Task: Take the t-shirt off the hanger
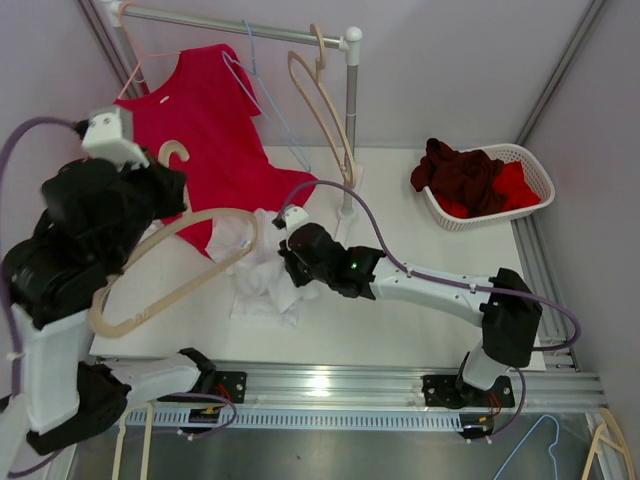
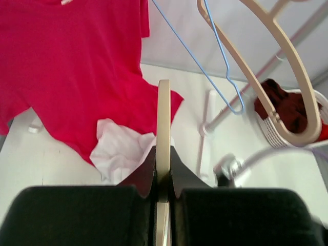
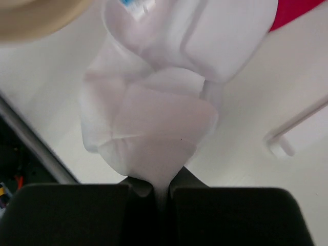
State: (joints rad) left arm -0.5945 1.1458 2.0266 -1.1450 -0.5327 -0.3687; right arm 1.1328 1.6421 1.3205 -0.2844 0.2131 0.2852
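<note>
The white t-shirt [image 1: 262, 285] lies crumpled on the tabletop [image 1: 385, 332], toward its near edge, where a metal rail runs along the front. Its cloth is thin, pale and heavily folded, with a small blue label showing near the top in the right wrist view. The right gripper [image 3: 162, 185] is pinched tight on a fold of it, the fabric bunching up out of the closed jaws. The left gripper [image 2: 163, 165] is clamped on the beige hanger [image 2: 163, 115], which is held above the tabletop to the left of the shirt. The hanger's visible length is bare, and its far end sits over the shirt's upper edge; whether they touch there cannot be told. Just behind the shirt, the hem of a red t-shirt [image 1: 210, 130] hangs down from the rack [image 1: 250, 27], with a spare hanger [image 2: 300, 77] beside it, and the rack's post stands close on the far right of the shirt. Open tabletop stretches to the right, toward a white basket [image 1: 535, 165] of dark and red clothes at the far right edge.
</note>
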